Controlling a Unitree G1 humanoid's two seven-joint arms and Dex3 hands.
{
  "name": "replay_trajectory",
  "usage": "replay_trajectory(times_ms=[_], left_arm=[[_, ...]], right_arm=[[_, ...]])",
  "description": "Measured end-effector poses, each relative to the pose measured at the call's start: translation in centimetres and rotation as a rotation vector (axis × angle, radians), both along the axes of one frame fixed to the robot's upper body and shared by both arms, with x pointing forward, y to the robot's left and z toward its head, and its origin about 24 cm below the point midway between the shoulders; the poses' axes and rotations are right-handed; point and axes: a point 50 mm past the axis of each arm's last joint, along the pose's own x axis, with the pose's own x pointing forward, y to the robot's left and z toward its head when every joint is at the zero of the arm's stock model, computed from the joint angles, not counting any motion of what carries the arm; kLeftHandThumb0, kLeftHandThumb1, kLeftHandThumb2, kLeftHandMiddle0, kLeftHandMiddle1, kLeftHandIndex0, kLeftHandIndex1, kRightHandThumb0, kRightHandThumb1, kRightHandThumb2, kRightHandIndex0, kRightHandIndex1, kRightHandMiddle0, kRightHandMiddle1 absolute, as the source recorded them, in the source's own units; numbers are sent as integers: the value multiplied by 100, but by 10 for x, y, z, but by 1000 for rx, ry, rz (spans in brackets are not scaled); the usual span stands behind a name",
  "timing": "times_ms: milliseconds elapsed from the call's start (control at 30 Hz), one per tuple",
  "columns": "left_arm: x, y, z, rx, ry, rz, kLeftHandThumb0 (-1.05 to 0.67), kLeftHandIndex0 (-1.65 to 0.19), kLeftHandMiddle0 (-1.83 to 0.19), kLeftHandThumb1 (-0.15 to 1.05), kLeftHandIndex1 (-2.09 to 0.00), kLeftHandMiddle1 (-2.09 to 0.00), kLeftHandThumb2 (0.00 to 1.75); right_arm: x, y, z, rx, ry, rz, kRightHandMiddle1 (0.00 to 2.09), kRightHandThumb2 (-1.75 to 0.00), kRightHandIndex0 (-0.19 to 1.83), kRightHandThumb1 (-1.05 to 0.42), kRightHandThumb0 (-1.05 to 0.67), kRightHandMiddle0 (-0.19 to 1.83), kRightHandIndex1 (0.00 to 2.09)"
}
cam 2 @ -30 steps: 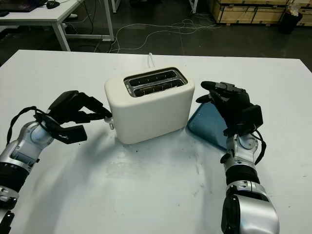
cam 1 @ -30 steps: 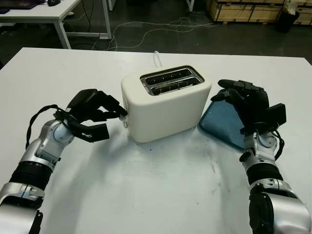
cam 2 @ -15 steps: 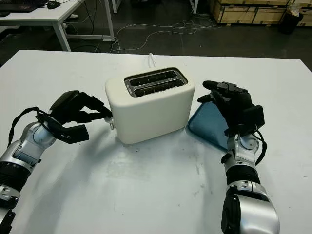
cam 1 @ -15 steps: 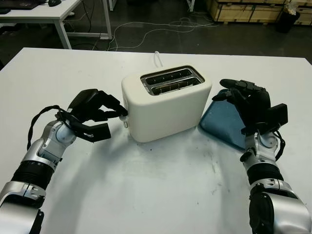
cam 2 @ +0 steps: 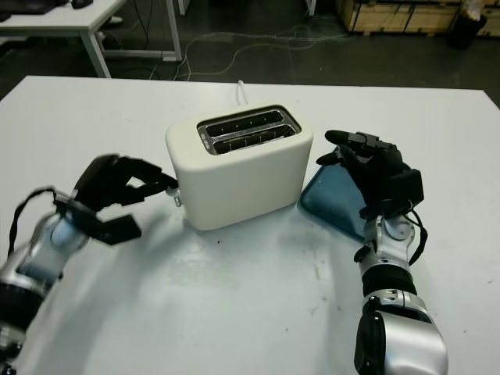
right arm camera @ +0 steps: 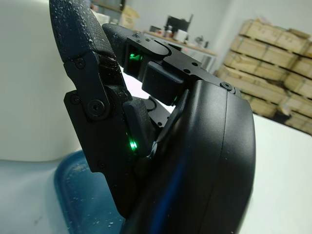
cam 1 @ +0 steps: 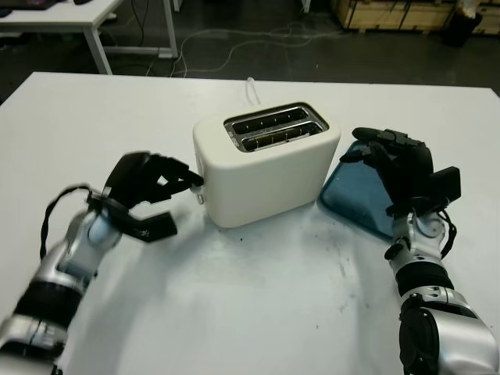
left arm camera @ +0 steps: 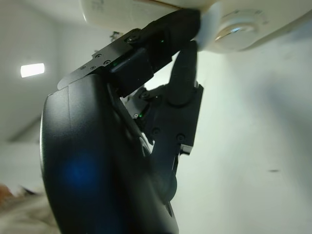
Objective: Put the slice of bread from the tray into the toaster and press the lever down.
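Note:
The cream toaster (cam 1: 266, 172) stands mid-table with two slots on top. A tan strip shows low in the front slot (cam 1: 275, 140); I cannot tell if it is bread. My left hand (cam 1: 176, 199) is at the toaster's left end, fingers curled, with fingertips (left arm camera: 183, 24) on the small lever (cam 1: 201, 195) and the thumb hanging below, apart from it. The blue tray (cam 1: 351, 195) lies flat on the table by the toaster's right side, and its visible part is bare. Held upright over the tray, my right hand (cam 1: 383, 160) is open and holds nothing.
The toaster's white cord (cam 1: 251, 84) runs off behind it. The white table (cam 1: 258, 305) reaches to the front edge of the view. Beyond its far edge are dark floor, cables, another table (cam 1: 94, 23) and wooden crates (cam 1: 391, 14).
My left wrist and forearm have dropped a little toward the table, with the fingertips staying at the lever. The right hand has not moved.

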Motion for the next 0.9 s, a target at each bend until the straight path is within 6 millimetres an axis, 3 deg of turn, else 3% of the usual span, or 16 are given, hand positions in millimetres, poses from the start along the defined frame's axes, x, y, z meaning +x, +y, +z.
replay_trajectory(times_ms=[167,333,500,700,900], left_arm=[[-14,1,2,-109,-34,37,-21,-104,-66,91,-1,-174,1],[-18,1,23,-187,-137,50,-26,-104,-64,90,-1,-173,0],[-18,3,31,-189,-183,75,-28,-105,-67,89,-1,-169,0],[-20,5,42,-227,-224,113,-43,-101,-67,91,-1,-170,4],[-28,11,63,-291,-234,180,-49,-91,-56,91,0,-145,1]], right_arm=[[5,1,8,-9,-31,-22,1,-6,100,-92,-105,132,75],[6,0,8,-12,-30,-22,2,-6,104,-92,-105,136,70],[8,-4,14,-32,-41,-32,3,-7,107,-92,-105,140,71],[8,-7,14,-41,-38,-30,3,-5,113,-92,-105,144,64],[9,-10,21,-65,-56,-3,0,-1,126,-90,-105,145,39]])
